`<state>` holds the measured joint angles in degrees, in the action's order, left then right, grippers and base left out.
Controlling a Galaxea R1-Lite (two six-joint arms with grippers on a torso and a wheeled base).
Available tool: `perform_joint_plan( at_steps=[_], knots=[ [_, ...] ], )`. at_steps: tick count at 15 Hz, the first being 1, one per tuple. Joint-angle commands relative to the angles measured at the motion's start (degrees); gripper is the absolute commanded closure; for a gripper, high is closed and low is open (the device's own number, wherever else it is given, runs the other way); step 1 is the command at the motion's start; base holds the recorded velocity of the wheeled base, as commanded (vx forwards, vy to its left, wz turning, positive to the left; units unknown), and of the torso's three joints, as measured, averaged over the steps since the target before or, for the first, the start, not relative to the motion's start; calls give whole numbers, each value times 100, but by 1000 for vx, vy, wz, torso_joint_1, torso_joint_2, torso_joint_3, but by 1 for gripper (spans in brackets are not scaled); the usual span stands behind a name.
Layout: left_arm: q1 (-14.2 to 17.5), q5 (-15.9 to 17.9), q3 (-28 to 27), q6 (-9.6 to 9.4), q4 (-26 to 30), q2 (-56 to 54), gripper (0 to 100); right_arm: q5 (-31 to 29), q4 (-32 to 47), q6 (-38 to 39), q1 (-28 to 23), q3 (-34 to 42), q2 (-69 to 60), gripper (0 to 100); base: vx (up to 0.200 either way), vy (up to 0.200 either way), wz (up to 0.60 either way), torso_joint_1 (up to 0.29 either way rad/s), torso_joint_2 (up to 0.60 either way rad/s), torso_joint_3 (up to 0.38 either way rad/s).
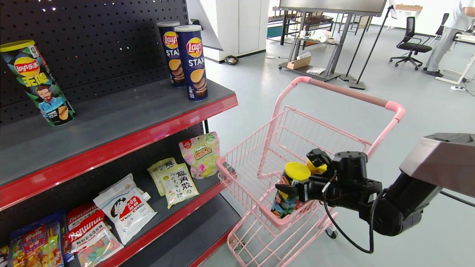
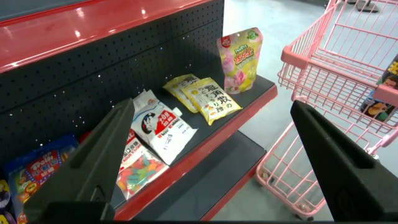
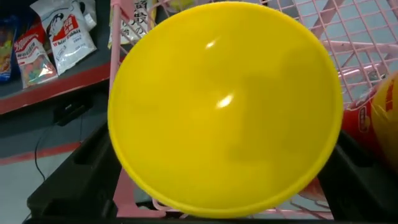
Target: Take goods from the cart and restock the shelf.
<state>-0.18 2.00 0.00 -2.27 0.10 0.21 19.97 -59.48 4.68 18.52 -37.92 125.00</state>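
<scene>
A pink wire cart (image 1: 336, 91) stands to the right of the shelf (image 1: 122, 137). Inside its basket, my right gripper (image 1: 293, 191) is open around a chip can with a yellow lid (image 1: 296, 171) and a colourful body, standing upright; that lid (image 3: 224, 106) sits right before the right wrist camera. A second yellow-lidded can (image 1: 315, 167) lies behind it in the cart. My left gripper (image 2: 211, 155) is open, hovering in front of the lower shelf with nothing between its fingers (image 2: 106, 149).
The upper shelf holds a tilted yellow-lidded can (image 1: 37, 83) at left and two blue cans (image 1: 185, 61) at right, with bare board between. Snack bags (image 1: 122, 207) fill the lower shelf. Stands and an office chair (image 1: 410, 42) are farther back.
</scene>
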Motion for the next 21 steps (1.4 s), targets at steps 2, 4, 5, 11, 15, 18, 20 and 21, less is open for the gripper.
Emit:
perform_joint_plan(
  at_steps=[2, 4, 5, 11, 15, 18, 20, 21],
  knots=[
    [1, 2, 0, -2, -1, -3, 0, -54, -2, 6, 20, -101, 51, 0, 0, 0, 0, 0, 0, 0],
    [1, 2, 0, -2, -1, -3, 0, -54, -2, 6, 47, -101, 59, 0, 0, 0, 0, 0, 0, 0],
    [1, 2, 0, -2, -1, -3, 0, -81, -2, 6, 91, -110, 68, 0, 0, 0, 0, 0, 0, 0],
    [1, 2, 0, -2, -1, -3, 0, -230, -11, 6, 214, -101, 130, 100, 0, 0, 0, 0, 0, 0],
    [1, 2, 0, -2, -1, -3, 0, -292, -55, 6, 363, -101, 68, 100, 0, 0, 0, 0, 0, 0],
    [1, 2, 0, -2, -1, -3, 0, -564, -231, 68, 653, -154, -275, 100, 0, 0, 0, 0, 0, 0],
    [1, 2, 0, -2, -1, -3, 0, -881, -213, 59, 723, -365, -626, 100, 0, 0, 0, 0, 0, 0],
    [1, 2, 0, -2, -1, -3, 0, -933, -117, 50, 785, -488, -925, 100, 0, 0, 0, 0, 0, 0]
  ],
)
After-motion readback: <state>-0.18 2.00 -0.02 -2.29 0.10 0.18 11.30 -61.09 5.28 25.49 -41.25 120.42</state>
